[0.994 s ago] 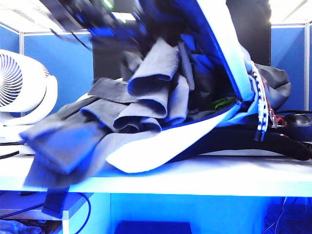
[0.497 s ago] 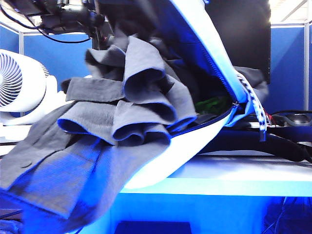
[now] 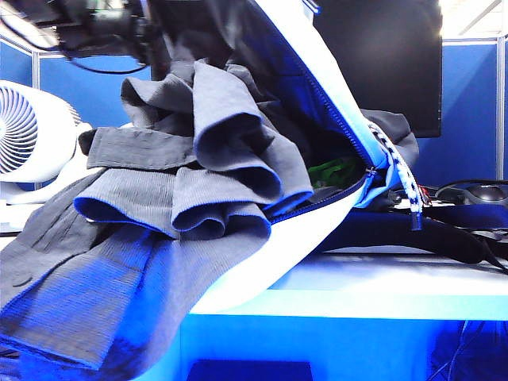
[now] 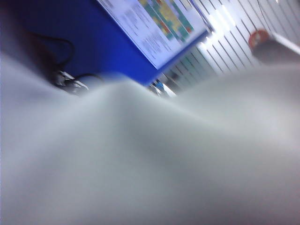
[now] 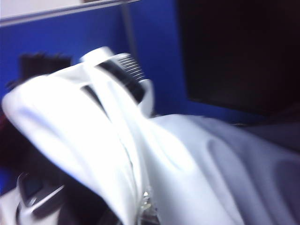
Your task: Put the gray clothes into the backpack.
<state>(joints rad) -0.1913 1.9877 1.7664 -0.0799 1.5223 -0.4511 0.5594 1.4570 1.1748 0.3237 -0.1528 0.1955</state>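
A strong blue cast tints the exterior view — the tabletop point(image 3: 381, 290) edge and the folds of the gray clothes point(image 3: 198, 190) glow blue, while the backpack point(image 3: 317, 71) flap's white face is nearly blown out. Ceiling lights flare at the upper right corner; the upper left, with the arm hardware, is dim and smeared. The clothes' ribbed weave is crisp in the middle and softer toward the lower left. The left wrist view is mostly blurred pale fabric, with bright ceiling strips behind. The right wrist view is motion-blurred — white fabric overexposed, a dark panel behind swallowing all detail.
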